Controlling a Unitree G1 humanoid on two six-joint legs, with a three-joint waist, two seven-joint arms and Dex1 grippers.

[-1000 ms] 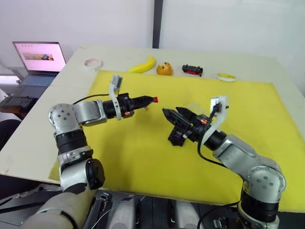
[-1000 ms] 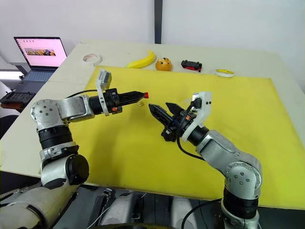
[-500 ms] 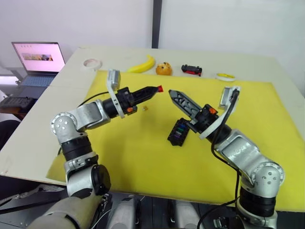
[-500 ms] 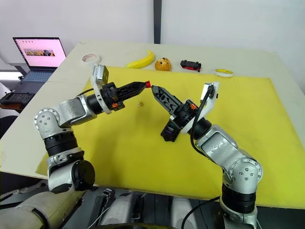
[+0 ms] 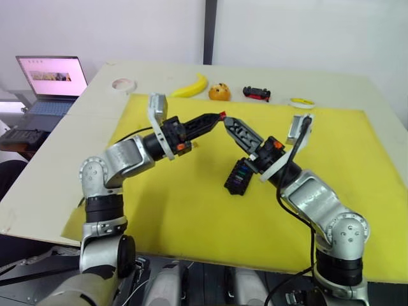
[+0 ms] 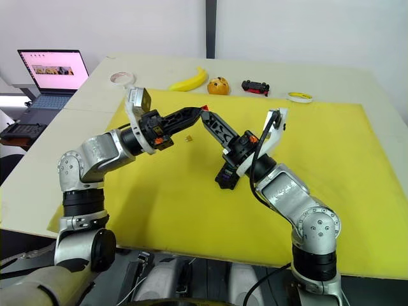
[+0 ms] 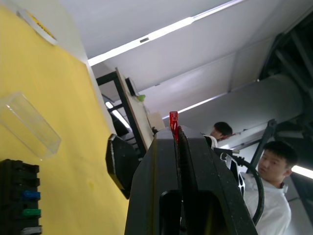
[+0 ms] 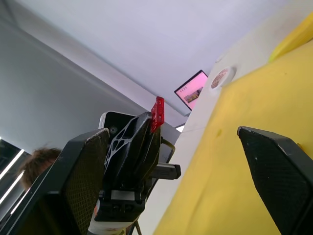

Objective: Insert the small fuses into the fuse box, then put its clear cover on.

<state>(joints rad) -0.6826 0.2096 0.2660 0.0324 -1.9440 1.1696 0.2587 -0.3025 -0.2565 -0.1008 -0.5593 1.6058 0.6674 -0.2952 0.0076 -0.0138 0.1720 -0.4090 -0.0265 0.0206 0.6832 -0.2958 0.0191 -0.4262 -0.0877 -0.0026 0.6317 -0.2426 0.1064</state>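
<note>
Left fingers: I see my left gripper [image 5: 215, 118] pinched tight on a red fuse [image 7: 173, 119], with just the tip of the chip poking out past the fingertips.
Right fingers: my right gripper [image 6: 210, 118] is spread wide, its tips raised right up against the red fuse; in the right wrist view the chip sits in the gap between the two fingers [image 8: 78, 186].
Step in hand: I judge this to be a hand-over in mid-air, left to right, above the middle of the yellow mat [image 5: 191, 210].
Fuse box: the black block [image 5: 239, 176] lies on the mat just under my right forearm, nearer than the meeting point; several coloured fuses already sit in its slots.
Clear cover: it lies on the mat just beyond the box [image 7: 29, 125], off the box, so that step is not yet done.
Loose piece: a tiny yellowish bit [image 6: 188, 137] lies on the mat, left of the box; I cannot tell what it is.
Far edge of the worktop: tape roll [image 5: 123, 84], banana [image 5: 191, 87], muffin [image 5: 219, 92], toy car [image 5: 257, 94].
Risks: so little of the chip is exposed that my right fingers could close on the left tips instead. If the left lets go early, the fuse drops and may bounce off the mat. A skewed grip would spoil the fit into a slot.
</note>
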